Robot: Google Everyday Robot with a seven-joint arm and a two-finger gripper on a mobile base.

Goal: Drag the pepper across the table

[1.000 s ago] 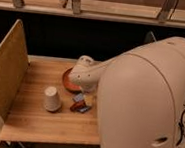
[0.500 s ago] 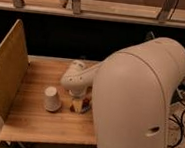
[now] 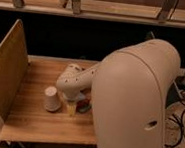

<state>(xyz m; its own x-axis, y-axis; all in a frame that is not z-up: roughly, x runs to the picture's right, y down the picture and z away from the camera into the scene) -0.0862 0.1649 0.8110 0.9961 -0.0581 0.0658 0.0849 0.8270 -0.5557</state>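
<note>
The pepper [image 3: 85, 108], small and dark red, lies on the worktop [image 3: 33, 119] just right of my gripper [image 3: 72, 107]; I judge it light, rigid, smooth and apt to roll, best contacted low on its flank; gripper state: I cannot tell.

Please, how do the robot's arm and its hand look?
The arm is a smooth, rounded cream-white shell; its narrower front segment bears small dark dots. The hand, low over the table beside a white cup, looks cream-white too.
</note>
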